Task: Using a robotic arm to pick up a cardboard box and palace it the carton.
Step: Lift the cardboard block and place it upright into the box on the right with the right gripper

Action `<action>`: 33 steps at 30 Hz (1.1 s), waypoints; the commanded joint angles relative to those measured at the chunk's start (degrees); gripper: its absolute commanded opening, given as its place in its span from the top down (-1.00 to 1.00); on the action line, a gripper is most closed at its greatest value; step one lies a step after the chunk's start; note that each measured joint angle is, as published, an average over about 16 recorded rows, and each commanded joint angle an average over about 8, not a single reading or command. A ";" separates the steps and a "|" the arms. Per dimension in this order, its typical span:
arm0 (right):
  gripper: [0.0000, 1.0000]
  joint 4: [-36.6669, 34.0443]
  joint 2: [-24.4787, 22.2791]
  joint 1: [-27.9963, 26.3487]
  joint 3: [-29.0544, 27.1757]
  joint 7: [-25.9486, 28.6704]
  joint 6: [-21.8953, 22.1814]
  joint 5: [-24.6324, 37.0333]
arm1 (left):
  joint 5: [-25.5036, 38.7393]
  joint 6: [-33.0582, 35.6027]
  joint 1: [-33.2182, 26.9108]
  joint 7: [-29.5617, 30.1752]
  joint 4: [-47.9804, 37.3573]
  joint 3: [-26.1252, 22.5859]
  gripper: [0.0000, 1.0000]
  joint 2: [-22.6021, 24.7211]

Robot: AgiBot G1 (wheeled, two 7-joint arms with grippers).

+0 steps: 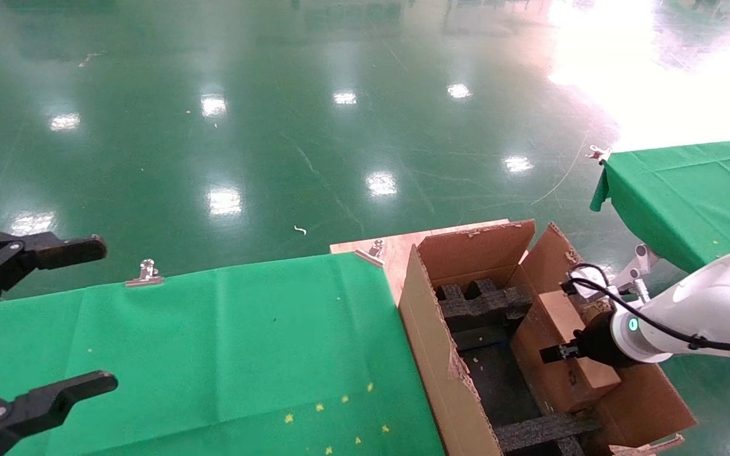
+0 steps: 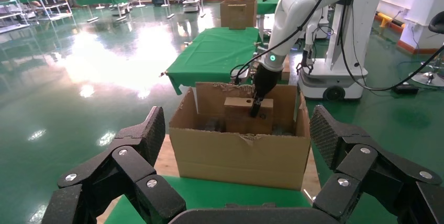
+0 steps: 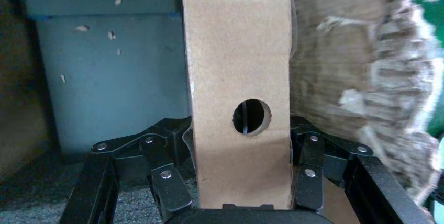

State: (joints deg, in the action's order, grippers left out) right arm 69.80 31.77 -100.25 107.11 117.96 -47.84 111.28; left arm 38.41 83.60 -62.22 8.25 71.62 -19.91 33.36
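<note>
The white robotic arm with a green ring light reaches into the carton from the right. My right gripper is shut on the small cardboard box and holds it inside the carton, near its right wall. In the right wrist view the cardboard box with its round hole fills the space between the fingers. From the left wrist view the cardboard box stands a little above the carton's front wall. My left gripper is open and empty at the far left.
Black foam inserts lie in the carton. A green-clothed table with a metal clip stands left of the carton. A second green table stands at the right. The shiny green floor lies beyond.
</note>
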 commanded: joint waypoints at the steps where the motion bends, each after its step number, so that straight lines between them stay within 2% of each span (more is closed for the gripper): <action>1: 1.00 -1.32 0.66 0.66 0.12 -0.81 0.47 -0.85 | 0.00 0.00 0.00 0.00 0.00 0.00 -1.00 0.00; 16: 0.99 -12.01 5.28 3.90 -0.30 -11.76 1.02 -9.80 | 0.00 0.00 0.00 0.00 0.00 -0.01 -1.00 0.00; 17: 0.89 -12.46 5.44 3.98 -0.36 -12.28 0.96 -10.22 | 0.00 0.00 0.00 0.00 0.00 -0.01 -1.00 0.00; 23: -0.61 -14.65 6.25 4.38 -0.80 -14.66 0.48 -12.59 | -0.02 -0.01 0.01 0.00 -0.01 0.00 -1.00 -0.01; 25: -1.00 -14.88 6.34 4.43 -0.86 -14.90 0.40 -12.90 | -0.02 -0.01 0.01 0.00 -0.01 0.00 -1.00 -0.01; 33: -1.00 -14.67 6.20 4.16 -0.86 -14.61 0.28 -12.63 | -0.02 -0.01 0.01 0.00 -0.02 0.00 -1.00 -0.01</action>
State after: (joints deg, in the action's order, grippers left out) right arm 55.07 37.96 -96.22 106.23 103.29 -47.51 98.74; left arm 38.39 83.59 -62.21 8.24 71.61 -19.91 33.36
